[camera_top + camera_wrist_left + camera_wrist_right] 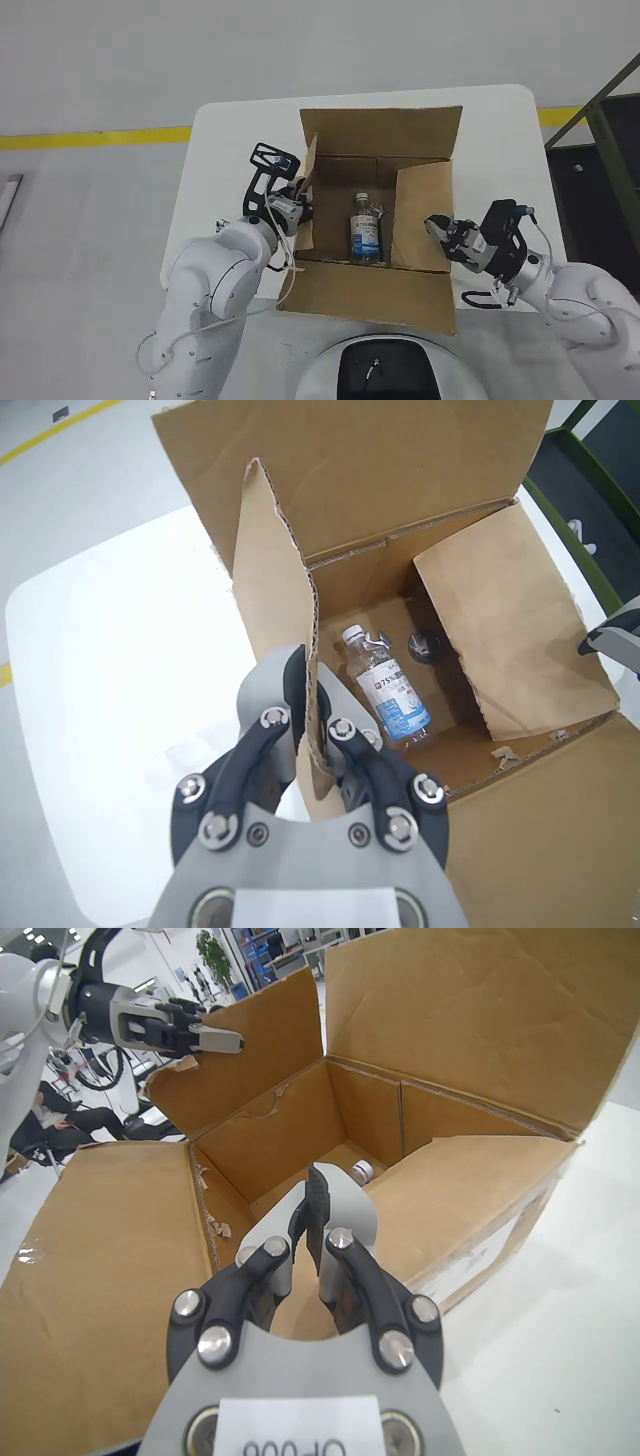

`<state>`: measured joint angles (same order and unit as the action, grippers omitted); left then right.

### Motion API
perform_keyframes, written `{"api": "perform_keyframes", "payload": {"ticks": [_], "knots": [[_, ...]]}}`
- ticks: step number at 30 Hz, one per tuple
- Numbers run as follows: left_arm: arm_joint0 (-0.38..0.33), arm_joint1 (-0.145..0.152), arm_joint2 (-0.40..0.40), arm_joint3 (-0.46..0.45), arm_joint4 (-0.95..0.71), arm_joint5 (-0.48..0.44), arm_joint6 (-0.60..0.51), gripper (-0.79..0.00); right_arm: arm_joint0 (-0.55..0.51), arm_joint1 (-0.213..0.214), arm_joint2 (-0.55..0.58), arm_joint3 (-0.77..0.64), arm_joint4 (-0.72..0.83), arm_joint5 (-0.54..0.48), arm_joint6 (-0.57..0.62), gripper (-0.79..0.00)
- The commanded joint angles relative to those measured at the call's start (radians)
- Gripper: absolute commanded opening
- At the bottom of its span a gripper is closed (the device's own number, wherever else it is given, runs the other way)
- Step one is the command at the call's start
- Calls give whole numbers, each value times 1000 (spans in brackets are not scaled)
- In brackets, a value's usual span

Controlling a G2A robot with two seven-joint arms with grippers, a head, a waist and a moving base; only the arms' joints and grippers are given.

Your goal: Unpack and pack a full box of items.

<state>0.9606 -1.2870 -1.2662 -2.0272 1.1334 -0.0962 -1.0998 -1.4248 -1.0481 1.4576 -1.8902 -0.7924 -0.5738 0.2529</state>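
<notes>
Top view: the box (pixel 380 130) stands open on the table (pixel 230 140), with 1 bottle (pixel 365 232) lying on its floor. It is either nearly emptied or barely refilled; I cannot tell which.

Left wrist view: the left gripper (pixel 310 680) is pinched tight on the left flap (pixel 270 575), holding it upright.

Right wrist view: the right gripper (pixel 315 1193) hangs above the right flap (pixel 450 1188), fingers pressed together on nothing. That flap leans inward and would likely hinder a reach for the bottle.

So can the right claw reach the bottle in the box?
Probably not straight away: the right flap leans in over the box between the right claw and the bottle. Going in from above looks free.
</notes>
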Motion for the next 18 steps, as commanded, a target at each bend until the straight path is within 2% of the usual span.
{"api": "perform_keyframes", "payload": {"ticks": [1,9,18], "knots": [[5,2,-10,0,-2,-5,5,0,6,0,-1,4,2,5,7,-785],[10,14,-50,-10,57,-37,11,0,15,0,0,12,6,17,19,-785],[-8,35,-119,32,260,-96,3,0,20,0,7,13,16,33,18,-785]]}}
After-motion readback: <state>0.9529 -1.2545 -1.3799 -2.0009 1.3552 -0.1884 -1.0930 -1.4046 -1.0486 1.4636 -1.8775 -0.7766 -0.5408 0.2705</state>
